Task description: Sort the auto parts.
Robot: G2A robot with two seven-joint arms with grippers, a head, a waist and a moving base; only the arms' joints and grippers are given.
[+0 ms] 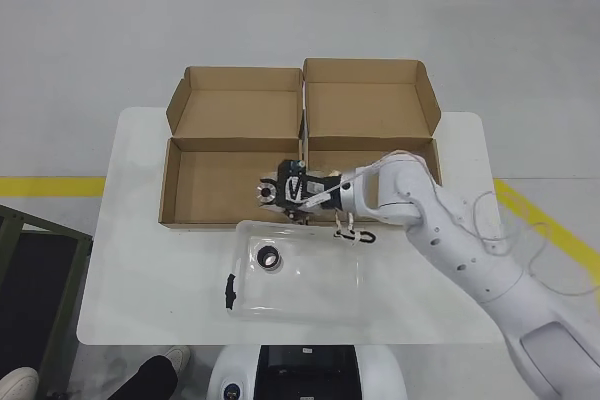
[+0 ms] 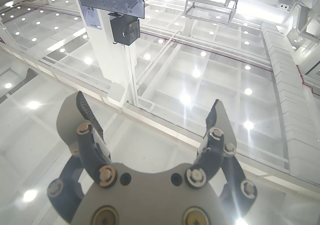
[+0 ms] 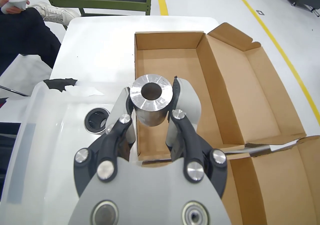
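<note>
**Metal sleeve pinched over the left box**

The right gripper (image 3: 151, 88) pinches a metal sleeve (image 3: 152, 107) by its sides, bore facing the wrist camera. In the top view the pair hangs over the right end of the left cardboard box (image 1: 210, 185), whose brown floor is bare. The right cardboard box (image 1: 370, 100) touches it on one side, and both lids stand open at the far edge. A clear plastic bin (image 1: 310, 290) sits just beside the boxes' near walls on the white table (image 1: 130, 250). A dark ring part (image 1: 270, 258) lies in the bin, and a black scrap (image 1: 229, 292) sits at its left rim. The left gripper (image 2: 148, 99) points at a ceiling, jaws spread around nothing.
</note>
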